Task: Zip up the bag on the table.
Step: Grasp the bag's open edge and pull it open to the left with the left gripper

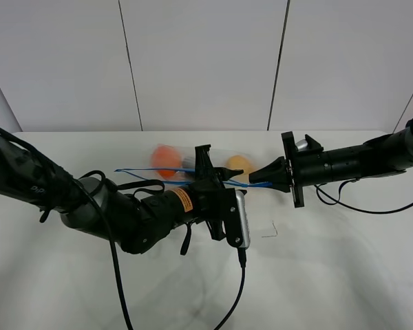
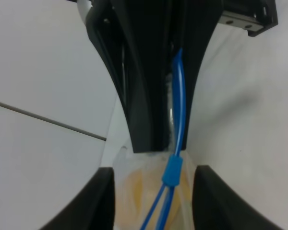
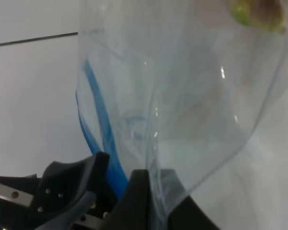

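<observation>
Well, the bag (image 1: 175,165) is at the far middle of the table (image 1: 344,261), its blue zip strip (image 1: 144,170) raised and mostly unjoined. The right gripper (image 1: 267,175) pinches the strip's right end. The left gripper (image 1: 206,165) has its fingers apart, either side of the slider (image 2: 173,170). Zipping looks barely begun; next, clamp the slider and draw it left.

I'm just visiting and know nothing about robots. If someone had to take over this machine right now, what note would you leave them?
The left gripper is open, straddling the blue zip strip just short of the slider.
The right gripper is shut on the bag at the strip's end.
The bag is over the middle of the table, between the arms.
Done: the strip looks joined from the slider to the right gripper.
Left to do: the strip is split on the left gripper's side and needs closing.
</observation>
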